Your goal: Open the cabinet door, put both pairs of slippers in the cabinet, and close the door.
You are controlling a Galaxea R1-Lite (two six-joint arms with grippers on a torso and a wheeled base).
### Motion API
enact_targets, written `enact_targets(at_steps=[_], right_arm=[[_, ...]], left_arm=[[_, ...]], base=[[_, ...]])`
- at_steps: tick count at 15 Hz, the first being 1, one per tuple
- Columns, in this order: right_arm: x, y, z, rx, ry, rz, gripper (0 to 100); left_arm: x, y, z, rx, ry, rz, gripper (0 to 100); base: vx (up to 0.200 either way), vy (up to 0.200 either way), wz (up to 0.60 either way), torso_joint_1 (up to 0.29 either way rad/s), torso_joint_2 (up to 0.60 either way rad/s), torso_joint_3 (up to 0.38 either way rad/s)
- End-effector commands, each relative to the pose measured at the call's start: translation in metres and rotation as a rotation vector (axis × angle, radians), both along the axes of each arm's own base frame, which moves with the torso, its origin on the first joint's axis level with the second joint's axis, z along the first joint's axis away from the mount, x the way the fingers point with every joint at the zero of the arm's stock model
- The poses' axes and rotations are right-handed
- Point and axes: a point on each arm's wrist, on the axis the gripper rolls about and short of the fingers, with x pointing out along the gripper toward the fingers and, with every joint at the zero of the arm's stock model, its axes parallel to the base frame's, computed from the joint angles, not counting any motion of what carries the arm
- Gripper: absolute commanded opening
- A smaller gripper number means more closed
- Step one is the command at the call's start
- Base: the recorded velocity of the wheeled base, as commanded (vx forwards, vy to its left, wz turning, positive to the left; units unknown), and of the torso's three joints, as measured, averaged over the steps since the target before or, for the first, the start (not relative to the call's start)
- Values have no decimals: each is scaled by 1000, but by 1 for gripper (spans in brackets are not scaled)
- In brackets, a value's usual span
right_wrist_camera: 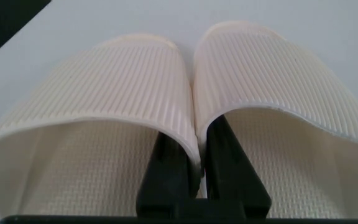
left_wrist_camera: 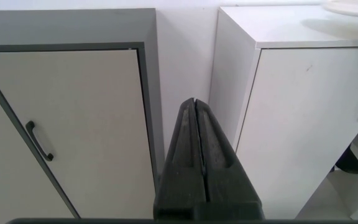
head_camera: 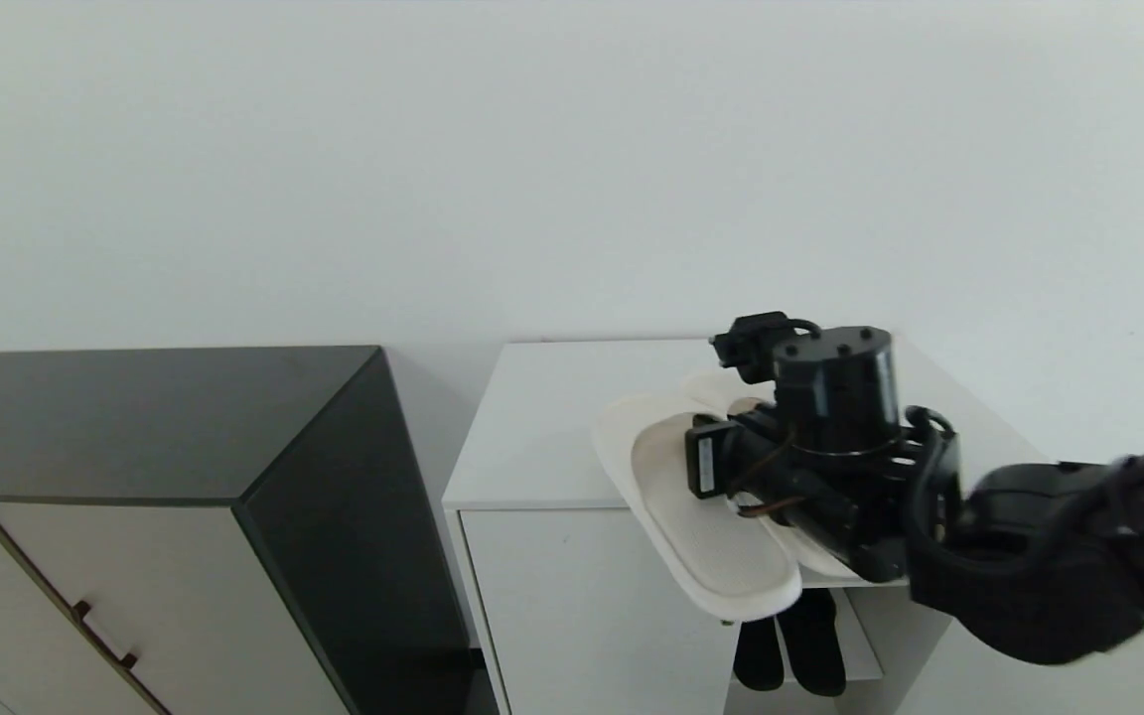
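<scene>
While the right end effector (right_wrist_camera: 196,146) pinches the cream slippers (head_camera: 716,551) by their 2 touching inner walls, the pair sits over the white cabinet (head_camera: 552,437) top, toes toward the wall and heels jutting past its front edge. Below, the black slippers (head_camera: 795,645) are already on a shelf in the open compartment. My read: bring the cream pair forward clear of that edge, lower it level, then slide it in beside the black pair without nudging them. The left end effector (left_wrist_camera: 195,109) hangs low out front, fingers pressed together, holding nothing.
</scene>
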Motion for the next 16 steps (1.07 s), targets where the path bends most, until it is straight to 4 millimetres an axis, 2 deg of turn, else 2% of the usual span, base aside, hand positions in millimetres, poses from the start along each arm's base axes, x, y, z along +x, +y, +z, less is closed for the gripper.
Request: enact_targets(at_steps=[1,3,8,16], right_arm=[[-55,-38,19,53,-40,82,0],[-72,-44,17,46,-32,131,0],[-80,-43,9,24,-12,151,0],[-83,-44,4,8,1,156,0]], left_arm=[[0,0,0,1,1,-1,0],[0,0,0,1,1,-1,0],[0,0,0,-2,1,2,0],[0,0,0,-2,1,2,0]], base=[[0,0,0,0,0,0],[0,0,0,0,0,0],[0,0,0,0,0,0],[-200,0,0,1,2,2]])
